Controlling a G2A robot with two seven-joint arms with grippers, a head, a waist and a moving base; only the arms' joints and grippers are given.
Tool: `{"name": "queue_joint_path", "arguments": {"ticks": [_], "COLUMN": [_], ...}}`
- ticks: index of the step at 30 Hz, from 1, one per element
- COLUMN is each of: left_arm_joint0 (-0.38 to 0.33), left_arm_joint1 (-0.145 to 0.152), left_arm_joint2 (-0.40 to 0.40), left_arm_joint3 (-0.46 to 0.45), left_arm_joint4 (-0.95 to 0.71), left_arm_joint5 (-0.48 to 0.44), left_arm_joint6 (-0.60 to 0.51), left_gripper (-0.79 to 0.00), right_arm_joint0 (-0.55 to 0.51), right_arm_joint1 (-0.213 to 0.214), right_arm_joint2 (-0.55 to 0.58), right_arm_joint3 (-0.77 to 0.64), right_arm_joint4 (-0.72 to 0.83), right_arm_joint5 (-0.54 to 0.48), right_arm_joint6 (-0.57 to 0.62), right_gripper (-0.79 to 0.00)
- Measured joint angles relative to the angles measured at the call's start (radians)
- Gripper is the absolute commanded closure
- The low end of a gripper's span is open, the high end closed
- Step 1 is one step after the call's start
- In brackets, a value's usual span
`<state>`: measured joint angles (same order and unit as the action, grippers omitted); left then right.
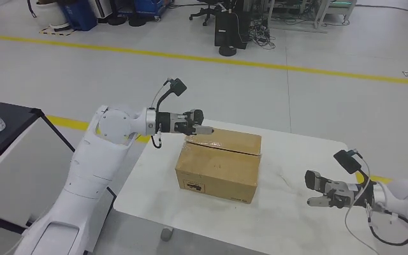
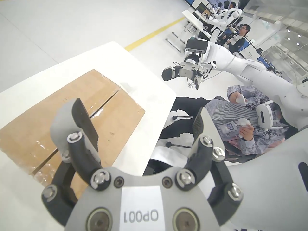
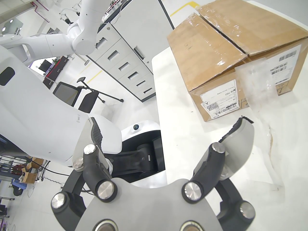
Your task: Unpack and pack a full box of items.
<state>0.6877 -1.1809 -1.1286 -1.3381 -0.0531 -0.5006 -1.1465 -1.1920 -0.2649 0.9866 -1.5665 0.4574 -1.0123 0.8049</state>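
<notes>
Left tool [image 2: 139, 111] spread wide, empty, at far left top corner of box [image 1: 220, 167]. Right tool [image 3: 168, 123] also released, over worktop [image 1: 287, 217] right edge, well apart. Box flaps closed, mid-worktop.

A white table [image 1: 287, 217] carries a taped cardboard box [image 1: 220, 169] and crumpled clear plastic [image 3: 267, 126].

The left arm [image 1: 121, 124] reaches out level from its shoulder with the wrist straight. Its left tool [image 1: 203, 129] hangs over the far edge of the box [image 1: 220, 169], fingers spread wide with nothing between them. The right arm [image 1: 390, 191] sits low, well apart from the box on its opposite side. The right tool [image 1: 313, 190] points back toward the box, fingers likewise apart and empty.
</notes>
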Motion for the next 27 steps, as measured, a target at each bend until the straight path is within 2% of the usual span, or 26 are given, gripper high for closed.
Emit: {"name": "queue_joint_path", "arguments": {"ticks": [9, 18, 27], "left_arm_joint0": [0.022, 0.017, 0.029], "left_arm_joint1": [0.004, 0.029, 0.039], "left_arm_joint2": [0.002, -0.059, -0.072], "left_arm_joint3": [-0.006, 0.081, 0.074], "left_arm_joint4": [0.027, 0.053, 0.052], "left_arm_joint5": [0.03, 0.042, 0.057], "left_arm_joint6": [0.026, 0.006, -0.001], "left_gripper": [-0.785, -0.785, -0.785], "right_arm_joint0": [0.0, 0.0, 0.0], "right_arm_joint1": [0.0, 0.0, 0.0], "right_arm_joint2": [0.0, 0.0, 0.0], "right_arm_joint3": [0.0, 0.0, 0.0], "right_arm_joint4": [0.0, 0.0, 0.0], "right_arm_joint5": [0.0, 0.0, 0.0], "right_arm_joint6": [0.0, 0.0, 0.0], "right_gripper": [-0.785, -0.785, -0.785]}}
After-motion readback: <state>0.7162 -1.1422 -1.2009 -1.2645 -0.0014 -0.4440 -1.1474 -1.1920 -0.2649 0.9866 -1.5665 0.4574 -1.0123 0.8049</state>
